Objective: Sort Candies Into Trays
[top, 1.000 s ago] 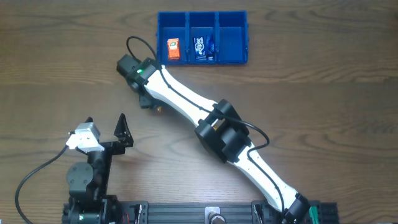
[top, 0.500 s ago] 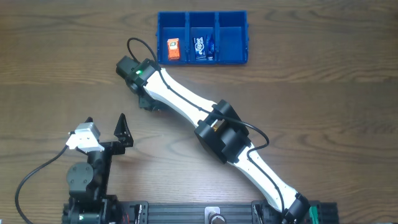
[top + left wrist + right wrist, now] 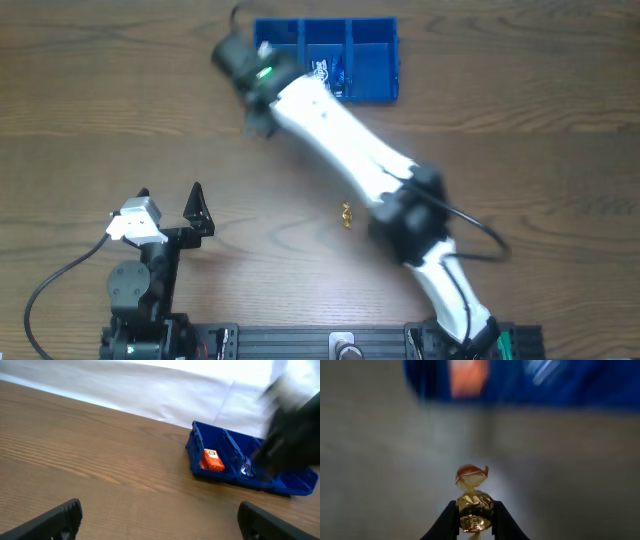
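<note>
Since the earlier frames the right arm has swung toward 12 o'clock, uncovering a loose gold candy (image 3: 346,213) on the table (image 3: 520,150) near its elbow. The right gripper (image 3: 259,122) hangs just off the 7 o'clock corner of the blue tray (image 3: 375,98), clamped on a gold-wrapped candy (image 3: 472,504). The arm stretches out diagonally. At 8 o'clock the left gripper (image 3: 170,195) rests spread apart. Its wrist view shows an orange candy (image 3: 212,459) in the tray's end compartment, which the arm covers from above.

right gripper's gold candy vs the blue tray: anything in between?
Nothing. In the right wrist view, the stretch of tabletop between the gold candy, pinched in the right gripper, and the blue tray is bare.
</note>
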